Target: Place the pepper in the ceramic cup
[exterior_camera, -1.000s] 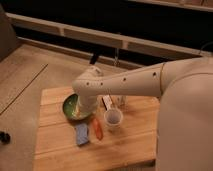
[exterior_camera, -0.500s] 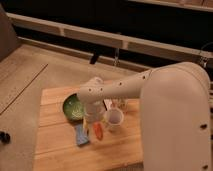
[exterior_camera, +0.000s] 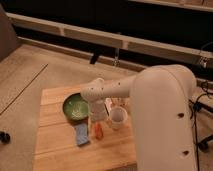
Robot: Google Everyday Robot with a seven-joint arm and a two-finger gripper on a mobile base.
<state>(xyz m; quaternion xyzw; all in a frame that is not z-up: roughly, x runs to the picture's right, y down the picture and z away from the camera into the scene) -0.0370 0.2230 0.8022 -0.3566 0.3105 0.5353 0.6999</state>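
The small orange-red pepper (exterior_camera: 98, 131) lies on the wooden table (exterior_camera: 60, 150), between the blue sponge (exterior_camera: 82, 134) and the white ceramic cup (exterior_camera: 117, 118). My gripper (exterior_camera: 98, 116) hangs from the white arm directly above the pepper, just left of the cup. The arm's wrist hides the gripper's upper part.
A green bowl (exterior_camera: 75, 106) sits at the left of the gripper on the table. A small white object (exterior_camera: 109, 104) stands behind the cup. My arm's large white body (exterior_camera: 165, 120) covers the table's right side. The table's left and front parts hold nothing else.
The arm has swung forward and down, bringing the gripper lower over the pepper. The arm's body still fills much of the right side of the view.
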